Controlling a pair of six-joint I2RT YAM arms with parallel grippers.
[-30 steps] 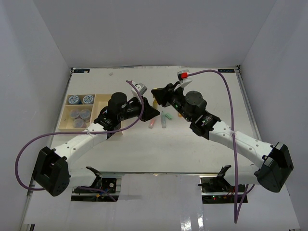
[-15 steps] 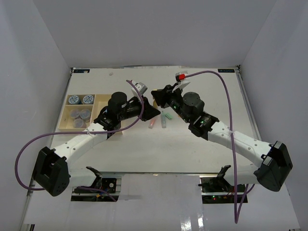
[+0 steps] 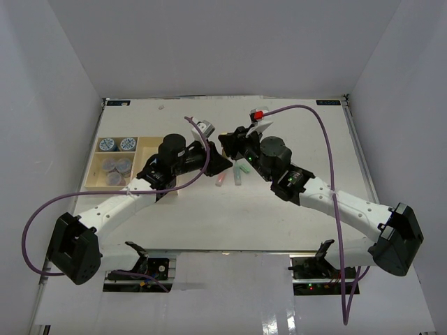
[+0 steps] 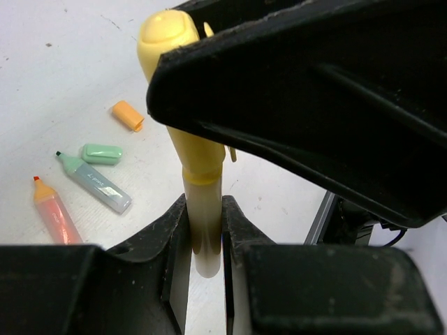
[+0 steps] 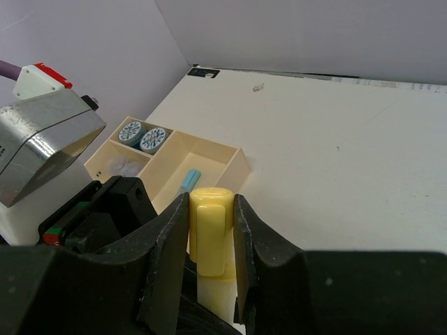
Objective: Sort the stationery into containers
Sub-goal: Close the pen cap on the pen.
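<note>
A flat white table fills the floor of a plain box of pale grey walls, which rise at the back and on both sides. There are small dark labels at its 2 far corners.

The tray lies left of centre in the top view. It holds 2 blue-lidded jars in its far compartment and 3 grey-purple jars in the one below. In the right wrist view a blue stick lies in its long compartment.

At the middle of the top view the 2 arms meet. The left gripper is clamped tight on the barrel of the yellow highlighter, held above the table. The right gripper is closed on its cap end.

On the bare table just below and right of them lie a pink highlighter, a green highlighter, a green cap and an orange cap, near one another but apart.
</note>
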